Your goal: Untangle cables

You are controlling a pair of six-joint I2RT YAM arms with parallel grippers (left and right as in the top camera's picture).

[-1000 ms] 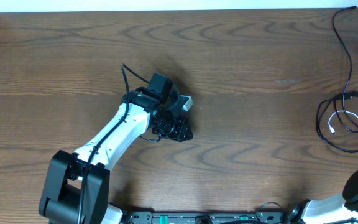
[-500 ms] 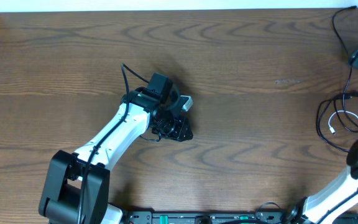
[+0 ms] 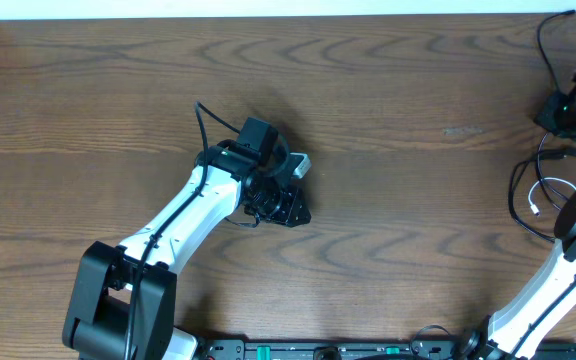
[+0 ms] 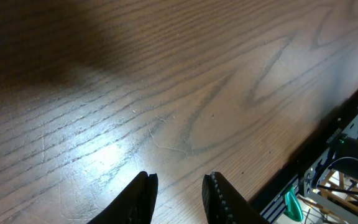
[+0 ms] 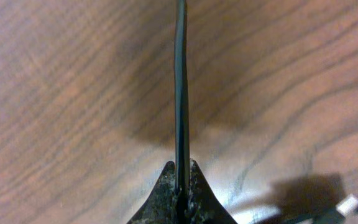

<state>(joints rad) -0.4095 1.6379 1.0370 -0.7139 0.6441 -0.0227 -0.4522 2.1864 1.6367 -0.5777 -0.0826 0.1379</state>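
Jaws of the right gripper point(image 5: 180, 186) are closed on a black cable point(image 5: 180, 81), which runs straight out from between the fingertips across the wooden table point(image 3: 418, 200). Overhead, the right arm point(image 3: 568, 250) reaches up from the lower right corner along the table's right edge, with the gripper near the far right corner. From there the held cable curves on toward the table's back edge.

The remaining tangled cables point(image 3: 524, 205) lie just beside the right arm, on the near side of the gripper and apart from its fingertips. The bundle comprises black loops and a white cable point(image 3: 540, 185). A small white plug point(image 5: 351, 203) shows at the lower right of the right wrist view, close beside the gripper but outside its jaws.

The left arm point(image 3: 188, 215) extends from the lower left toward mid-table. The left gripper point(image 4: 178, 193) is angled down low over bare wood, its jaws standing slightly apart with nothing between them. It is well apart from all the cables
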